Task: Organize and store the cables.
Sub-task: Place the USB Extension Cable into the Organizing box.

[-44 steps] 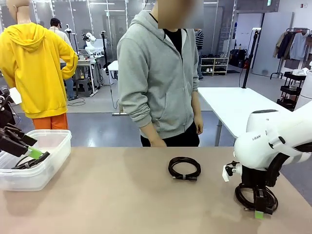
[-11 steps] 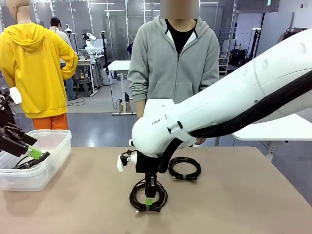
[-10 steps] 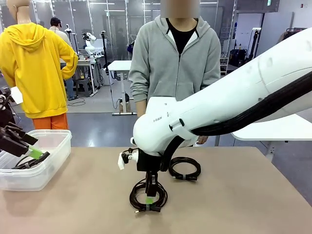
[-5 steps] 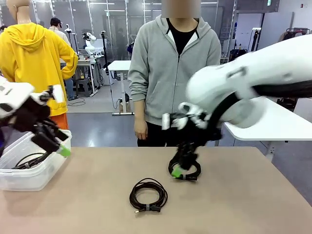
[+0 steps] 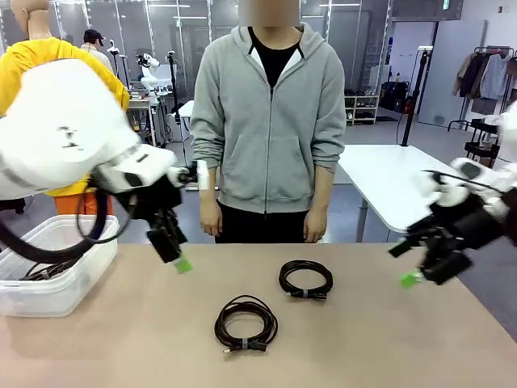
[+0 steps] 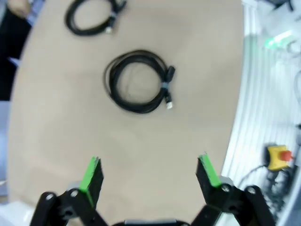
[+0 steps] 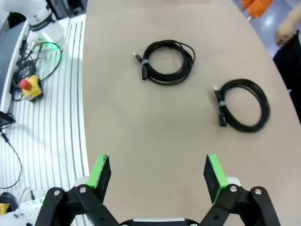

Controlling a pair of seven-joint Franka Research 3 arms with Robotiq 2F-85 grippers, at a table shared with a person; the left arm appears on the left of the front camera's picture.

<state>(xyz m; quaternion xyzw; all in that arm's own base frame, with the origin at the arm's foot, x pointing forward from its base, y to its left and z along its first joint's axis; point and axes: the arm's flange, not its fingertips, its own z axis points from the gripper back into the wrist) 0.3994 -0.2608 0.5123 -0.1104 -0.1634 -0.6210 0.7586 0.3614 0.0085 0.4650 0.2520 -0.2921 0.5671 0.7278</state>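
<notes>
Two coiled black cables lie on the tan table (image 5: 121, 339): one coil (image 5: 245, 322) near the front middle, the other coil (image 5: 306, 279) farther back, before the standing person. More cable (image 5: 40, 269) lies in the clear bin (image 5: 56, 297) at the left. My left gripper (image 5: 178, 257) hangs open above the table, left of both coils and right of the bin. From its wrist I see its open fingers (image 6: 149, 172) with the front coil (image 6: 138, 81) and far coil (image 6: 91, 16) ahead. My right gripper (image 5: 404, 264) hovers open at the right, empty (image 7: 157, 172), facing the front coil (image 7: 164, 61) and far coil (image 7: 244, 104).
A person in a grey hoodie (image 5: 266, 121) stands at the far edge, hands down at the sides. A white table (image 5: 388, 174) stands behind on the right. In the wrist views a red-and-yellow stop button (image 7: 29, 87) and loose wiring sit on the slatted base beside the table.
My right gripper let go of the front coil at the table's middle and drew back to the right. My left arm moved away from the bin and swung toward the middle.
</notes>
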